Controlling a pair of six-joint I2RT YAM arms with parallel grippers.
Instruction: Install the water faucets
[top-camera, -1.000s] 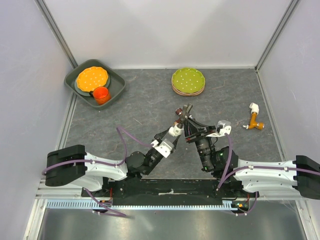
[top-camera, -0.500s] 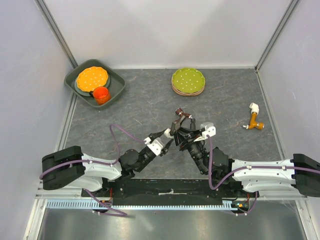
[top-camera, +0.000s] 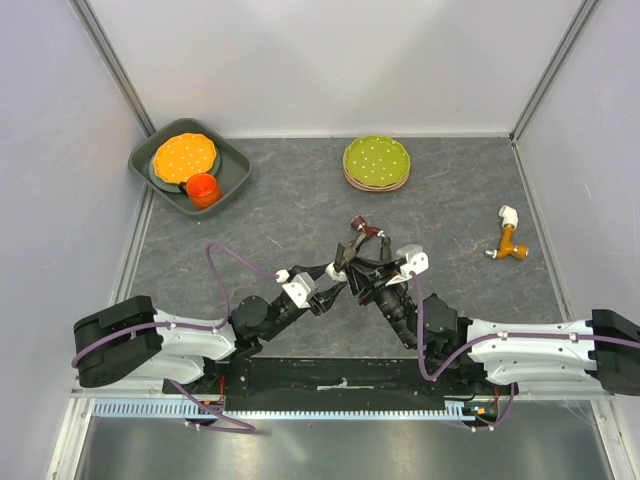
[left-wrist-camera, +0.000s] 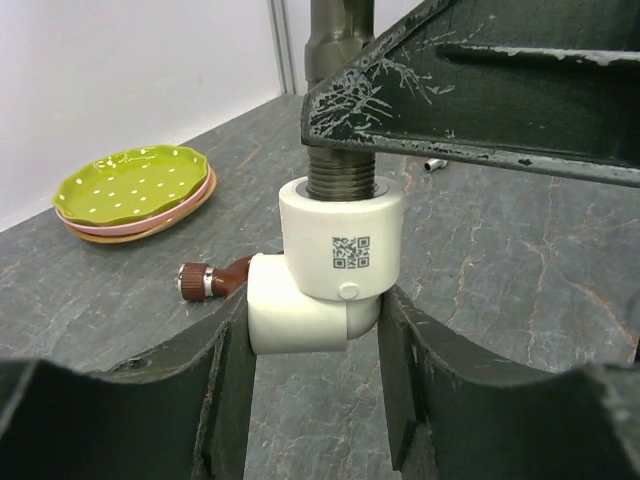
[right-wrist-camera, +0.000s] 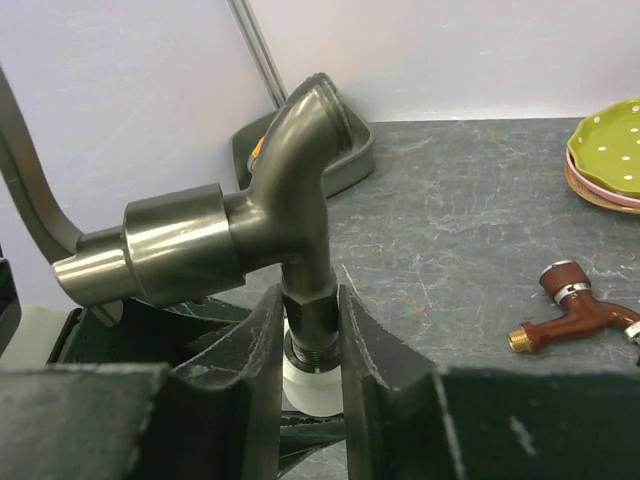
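Grey tap (right-wrist-camera: 290, 210) is held up over the middle of the table (right-wrist-camera: 450, 200), where our two arms meet. Its screw end points straight down into the top of the white elbow (left-wrist-camera: 335, 260). Some screw rings show above the elbow, so we think it is not all the way in yet.

Our left gripper (left-wrist-camera: 315, 310) holds the elbow from below, with one jaw pressed on each side of it. Our right gripper (right-wrist-camera: 308, 300) is higher up, around the thin stem of the tap, just above the elbow. Its jaws sit right beside the stem on both sides. We cannot tell if they squeeze it or are a tiny bit loose.

The stem runs up and down. So we think the next move is a twist around that line by the right arm, while the left arm stops the elbow from turning.

A reddish-brown tap (right-wrist-camera: 575, 310) lies on the table just behind. Green plates (left-wrist-camera: 135, 185) sit farther back.
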